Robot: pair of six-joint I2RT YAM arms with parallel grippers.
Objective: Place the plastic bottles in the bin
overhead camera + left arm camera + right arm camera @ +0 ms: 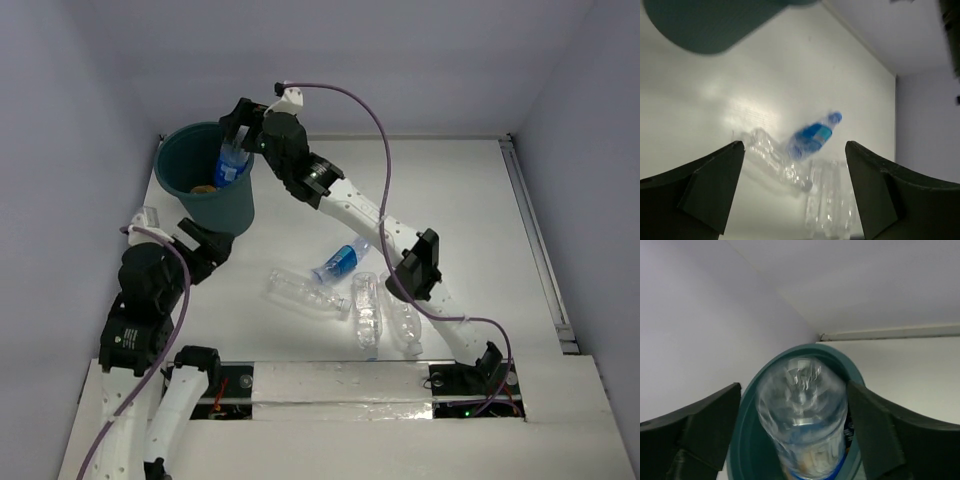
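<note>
Left gripper (794,146): fingers wide apart, nothing between them, raised well above the table in front of the bin.
Bin (226,206): far left corner of the table (460,210), close to both walls; an orange-yellow patch (205,188) shows inside.
Right gripper (794,387): jaws spread wide over the bin's mouth.
Held-over bottle (802,410): between those fingers, blurred, a gap on one side, its blue-banded end inside the rim.
Lying bottles: blue-labelled bottle (340,263), left clear bottle (303,291), middle clear bottle (367,312), right clear bottle (405,326), clustered near the table's middle.
Writing: none legible.
Open room: far right bare, out to the raised edge.
</note>
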